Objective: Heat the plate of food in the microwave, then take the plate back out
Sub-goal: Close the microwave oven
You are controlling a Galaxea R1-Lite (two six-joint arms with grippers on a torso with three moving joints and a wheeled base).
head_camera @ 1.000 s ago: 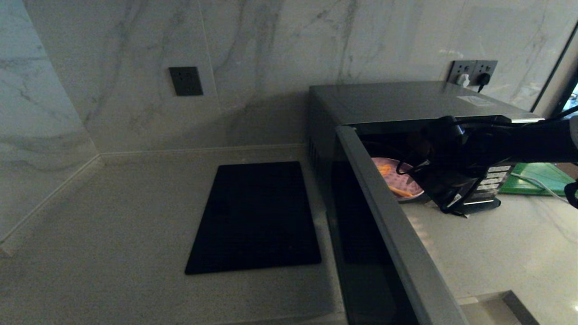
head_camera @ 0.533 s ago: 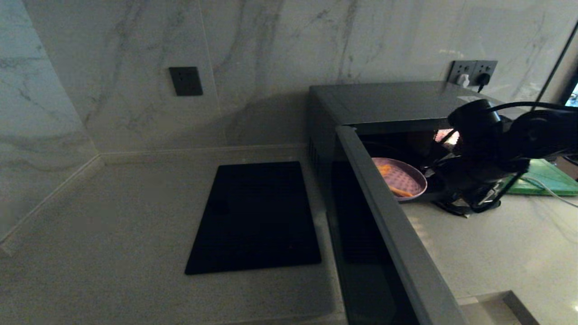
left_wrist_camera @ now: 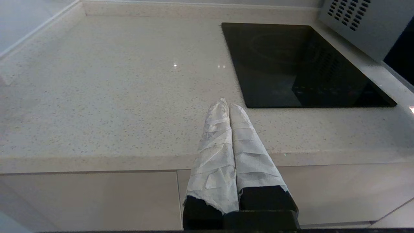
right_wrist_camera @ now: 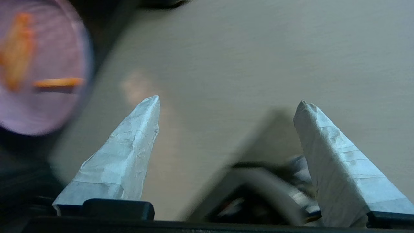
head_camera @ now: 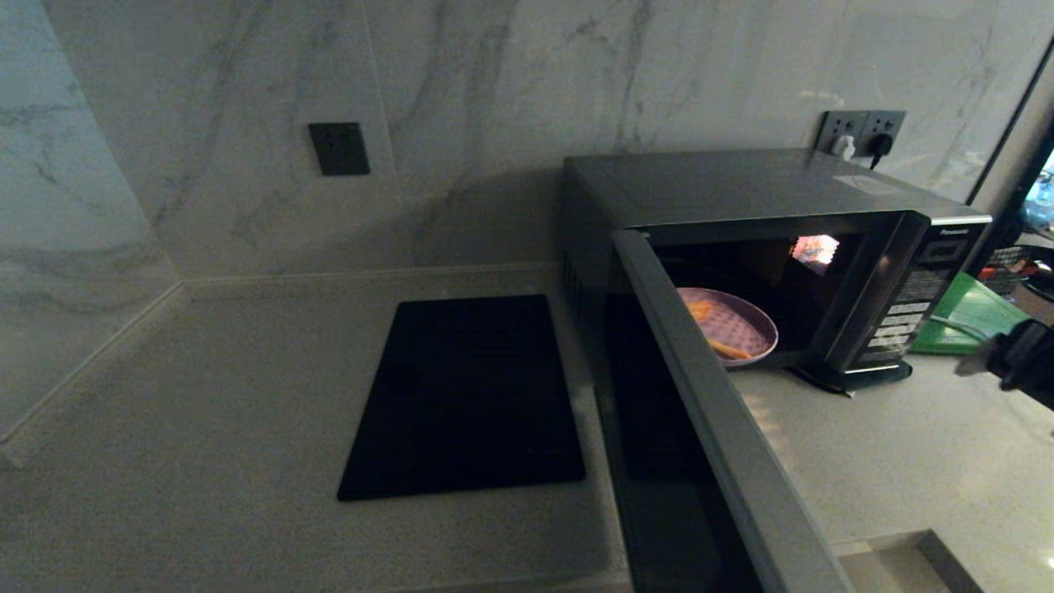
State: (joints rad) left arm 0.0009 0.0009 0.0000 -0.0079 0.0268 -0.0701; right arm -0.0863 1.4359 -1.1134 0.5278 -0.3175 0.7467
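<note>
We saw the small lavender plate of orange food sticks point(head_camera: 731, 326) resting inside the silver-grey microwave point(head_camera: 741, 185), door wide open. Our right gripper point(right_wrist_camera: 226, 106) hung spread and empty over the counter; the left gripper point(left_wrist_camera: 225, 106) sat parked, pressed together. Closing the door needed a broad push along its outer edge.

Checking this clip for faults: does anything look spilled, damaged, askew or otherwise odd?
Nothing stands out. The plate of food sits flat inside the microwave, whose door is swung wide open, food pieces on the plate. The right gripper is open and empty over the countertop. No spills or damage show.
</note>
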